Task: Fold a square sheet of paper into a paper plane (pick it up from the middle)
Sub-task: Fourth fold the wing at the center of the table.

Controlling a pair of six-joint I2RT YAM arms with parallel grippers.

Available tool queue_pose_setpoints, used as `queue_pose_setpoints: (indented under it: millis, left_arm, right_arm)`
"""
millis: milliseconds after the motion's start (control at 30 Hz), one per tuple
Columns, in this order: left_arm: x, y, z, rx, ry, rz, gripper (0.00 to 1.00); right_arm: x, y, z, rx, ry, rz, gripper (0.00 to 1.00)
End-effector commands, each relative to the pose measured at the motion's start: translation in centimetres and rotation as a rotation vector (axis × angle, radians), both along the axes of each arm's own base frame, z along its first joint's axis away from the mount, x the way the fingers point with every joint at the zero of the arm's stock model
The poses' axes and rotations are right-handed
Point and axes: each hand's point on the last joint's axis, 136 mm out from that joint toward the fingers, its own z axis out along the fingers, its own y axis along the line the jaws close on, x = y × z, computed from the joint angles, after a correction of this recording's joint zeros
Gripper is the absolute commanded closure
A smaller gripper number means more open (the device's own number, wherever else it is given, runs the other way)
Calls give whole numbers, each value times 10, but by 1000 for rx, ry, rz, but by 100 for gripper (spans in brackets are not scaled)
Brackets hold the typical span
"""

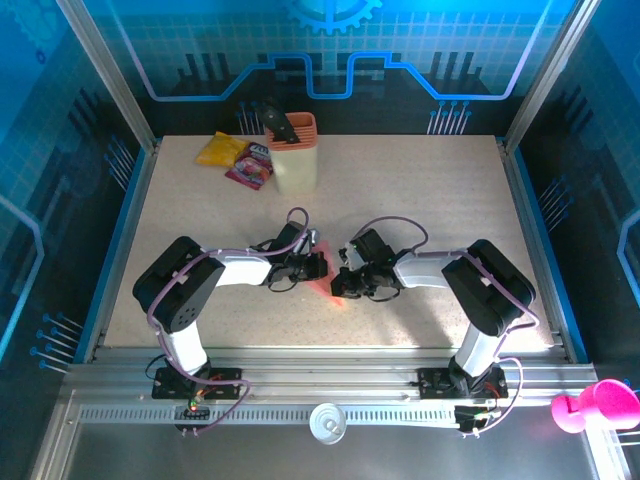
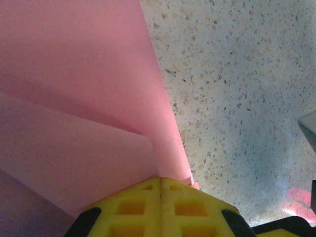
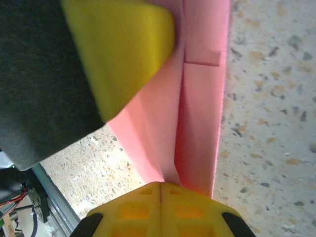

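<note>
Paper, look: We note the pink-red paper [image 1: 326,290] as matte and unprinted. It is already folded into a narrow, layered strip, not a flat square.
Paper, layers: In the left wrist view a broad panel [image 2: 74,59] sits behind a lower overlapping panel [image 2: 74,163], whose edge slants down toward the jaws. In the right wrist view a raised centre crease [image 3: 178,123] runs the length of the strip, with a small square flap [image 3: 202,57] near its far end.
Paper, axis: From above, the long axis runs roughly near-to-far across the table, leaning a little left at the far end. We cannot tell which end is the nose.
Paper, place: It sits between the two grippers, in the middle of the table's near half. We cannot tell whether it rests on the surface or hangs just above it.
Left gripper [image 1: 315,265]: The yellow jaws are pressed together with the paper's edge pinched in the seam [image 2: 160,178].
Right gripper [image 1: 345,283]: The jaws are likewise closed, clamping the end of the strip [image 3: 165,183]. The left arm's yellow finger [image 3: 118,49] lies against the paper beyond.
Room: The enclosure has blue printed wall panels [image 1: 330,40] behind aluminium posts.
Surface: The table [image 1: 430,190] is beige and speckled like terrazzo.
Far-left corner: A cream holder [image 1: 295,160] stands upright with a dark tool in it. A purple-pink packet [image 1: 250,168] lies just beside it, and a yellow packet [image 1: 222,150] touches that one.
</note>
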Motion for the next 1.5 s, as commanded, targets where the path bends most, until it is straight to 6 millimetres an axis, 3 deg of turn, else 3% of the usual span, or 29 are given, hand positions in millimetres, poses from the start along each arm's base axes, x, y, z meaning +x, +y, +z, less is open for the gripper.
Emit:
queue_pose_setpoints:
  millis: [0, 300, 667, 1167, 1467]
  left_arm:
    - [-9, 5, -15, 48, 26, -23, 100]
    - [-8, 5, -10, 45, 23, -16, 100]
    - [3, -6, 24, -30, -13, 2, 100]
    - [16, 15, -16, 84, 32, 71, 100]
    - [30, 27, -18, 83, 21, 77, 100]
  right_arm:
    - [-2, -8, -5, -7, 18, -25, 100]
    - [-11, -21, -18, -47, 47, -34, 100]
    - [-32, -52, -50, -112, 148, -95, 100]
    - [-60, -86, -76, -312, 274, -109, 100]
    - [-70, -99, -84, -385, 305, -118, 100]
